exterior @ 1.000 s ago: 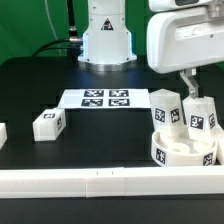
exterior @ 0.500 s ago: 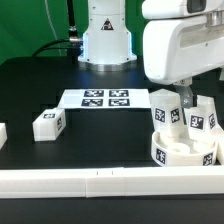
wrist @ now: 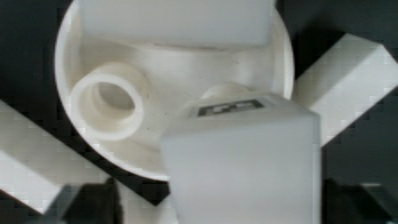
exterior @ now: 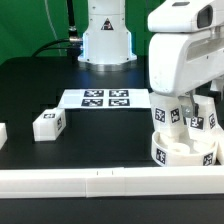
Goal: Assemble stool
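Observation:
The round white seat (exterior: 183,152) lies at the exterior view's right with two tagged legs standing in it, one on the left (exterior: 165,110) and one on the right (exterior: 201,120). My gripper (exterior: 200,103) is low over the right leg, jaws open on either side of its top. In the wrist view that leg (wrist: 240,160) fills the space between my gripper's (wrist: 222,208) dark fingers (wrist: 71,205), and the seat (wrist: 169,50) with an empty socket (wrist: 111,100) lies beyond. A third leg (exterior: 47,123) lies loose on the table at the left.
The marker board (exterior: 105,99) lies flat behind the middle of the table. A long white rail (exterior: 100,183) runs along the front edge. Another white piece (exterior: 3,133) shows at the far left edge. The robot base (exterior: 105,40) stands at the back.
My gripper has come down and shifted slightly, from above the seat to around the top of the right standing leg. The parts have not moved.

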`<act>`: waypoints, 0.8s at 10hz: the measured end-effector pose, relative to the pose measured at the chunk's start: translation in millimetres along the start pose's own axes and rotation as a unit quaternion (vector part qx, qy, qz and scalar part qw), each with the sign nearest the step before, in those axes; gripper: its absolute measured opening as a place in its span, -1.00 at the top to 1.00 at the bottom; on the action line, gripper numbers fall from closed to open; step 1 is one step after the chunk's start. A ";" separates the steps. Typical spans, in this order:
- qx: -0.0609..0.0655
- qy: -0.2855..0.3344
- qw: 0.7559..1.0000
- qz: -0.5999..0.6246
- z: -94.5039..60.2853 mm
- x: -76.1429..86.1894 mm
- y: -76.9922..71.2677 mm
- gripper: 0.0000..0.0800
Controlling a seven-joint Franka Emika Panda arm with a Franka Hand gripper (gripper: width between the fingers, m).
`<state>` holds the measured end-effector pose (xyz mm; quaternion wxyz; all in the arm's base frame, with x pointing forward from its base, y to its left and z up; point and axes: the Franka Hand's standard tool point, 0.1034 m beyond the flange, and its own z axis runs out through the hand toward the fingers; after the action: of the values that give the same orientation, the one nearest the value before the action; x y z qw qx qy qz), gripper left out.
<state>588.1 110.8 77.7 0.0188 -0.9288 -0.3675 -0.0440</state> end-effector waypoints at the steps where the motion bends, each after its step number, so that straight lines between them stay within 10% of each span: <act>1: 0.000 0.000 1.000 0.000 0.0 -0.1 0.2 0.05; 8: 0.000 0.000 0.996 0.094 0.0 -0.2 0.3 0.16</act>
<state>588.2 110.4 77.7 0.0233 -0.9593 -0.2782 -0.0421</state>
